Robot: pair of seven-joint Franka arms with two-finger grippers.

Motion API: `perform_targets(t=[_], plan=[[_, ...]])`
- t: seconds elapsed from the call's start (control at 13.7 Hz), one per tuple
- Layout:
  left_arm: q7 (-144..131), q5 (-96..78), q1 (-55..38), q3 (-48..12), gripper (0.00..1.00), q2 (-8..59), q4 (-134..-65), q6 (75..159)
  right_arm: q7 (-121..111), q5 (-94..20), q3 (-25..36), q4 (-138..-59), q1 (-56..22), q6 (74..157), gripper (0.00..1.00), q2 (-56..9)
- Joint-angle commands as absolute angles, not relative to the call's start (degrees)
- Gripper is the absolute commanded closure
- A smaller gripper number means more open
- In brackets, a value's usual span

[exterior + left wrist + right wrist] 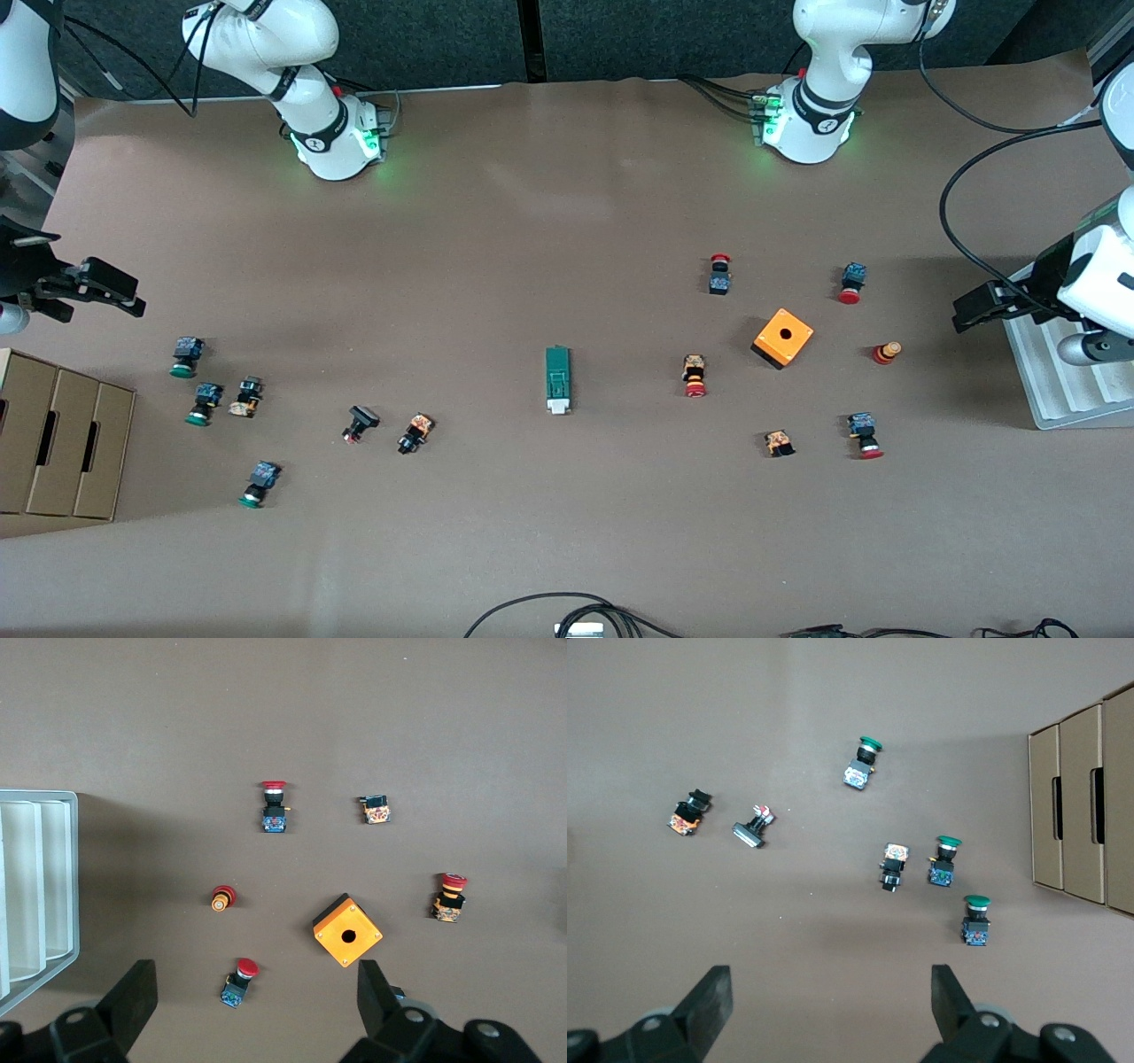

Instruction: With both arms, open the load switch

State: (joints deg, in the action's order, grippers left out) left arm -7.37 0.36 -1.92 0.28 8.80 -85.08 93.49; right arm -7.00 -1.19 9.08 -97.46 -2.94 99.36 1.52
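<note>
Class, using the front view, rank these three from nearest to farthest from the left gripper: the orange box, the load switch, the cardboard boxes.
1. Orange box, at the left arm's end, nearest the left gripper.
2. Load switch, mid-table.
3. Cardboard boxes, at the right arm's end.

Colours showing across the brown table

The load switch point(557, 380) is showing dark green with a white end piece. The cube box point(783, 338) is glowing orange with a dark hole. Push buttons are wearing red caps point(850, 297) at the left arm's end and green caps point(182, 371) at the right arm's end. The cardboard boxes point(62, 436) are showing tan, the ribbed tray point(1063, 390) pale grey.
</note>
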Motion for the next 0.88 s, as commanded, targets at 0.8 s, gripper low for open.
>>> perform_targets(t=[0.8], plan=[[-7.47, 1.14, -2.90, -7.02, 0.00, 7.73, -84.90, 94.39, -7.03, -0.44, 9.40, -96.59, -3.69, 100.02, 0.00, 0.79]])
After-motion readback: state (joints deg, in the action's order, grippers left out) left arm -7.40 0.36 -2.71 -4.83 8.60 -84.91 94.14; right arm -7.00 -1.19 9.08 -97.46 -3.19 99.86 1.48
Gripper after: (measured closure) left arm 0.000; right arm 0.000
